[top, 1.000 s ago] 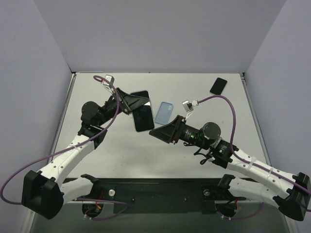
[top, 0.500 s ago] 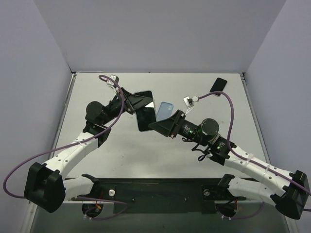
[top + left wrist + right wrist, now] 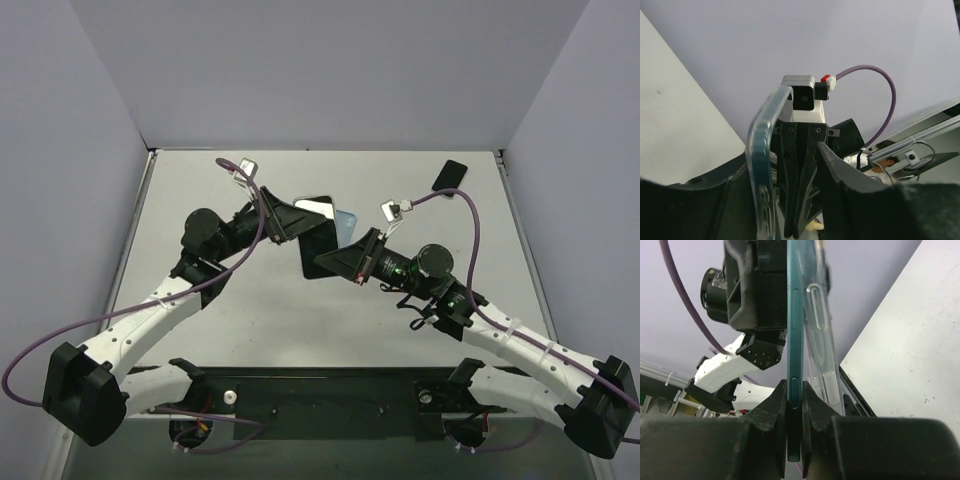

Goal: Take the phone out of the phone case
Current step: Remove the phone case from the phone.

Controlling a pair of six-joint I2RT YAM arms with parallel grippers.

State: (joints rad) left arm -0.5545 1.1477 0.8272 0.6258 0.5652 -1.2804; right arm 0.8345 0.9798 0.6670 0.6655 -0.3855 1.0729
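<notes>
From above, the phone case (image 3: 346, 221) is almost wholly covered by the phone (image 3: 322, 230) and the left gripper (image 3: 299, 222). In the right wrist view the phone's upper end is cut off by the frame, and in the left wrist view the case's lower end is. A small dark object (image 3: 451, 177) at the far right cannot be identified.

Left gripper (image 3: 300, 222) swung right toward table centre, carrying dark flat phone (image 3: 320, 235) and clear plastic case (image 3: 820, 340). Phone still shows bright reflection at top end, rest dark from above. Right gripper (image 3: 320, 266) advanced up-left, jaws went from apart to clamped on phone's edge. Left jaws spread wider; gap now beside case.
</notes>
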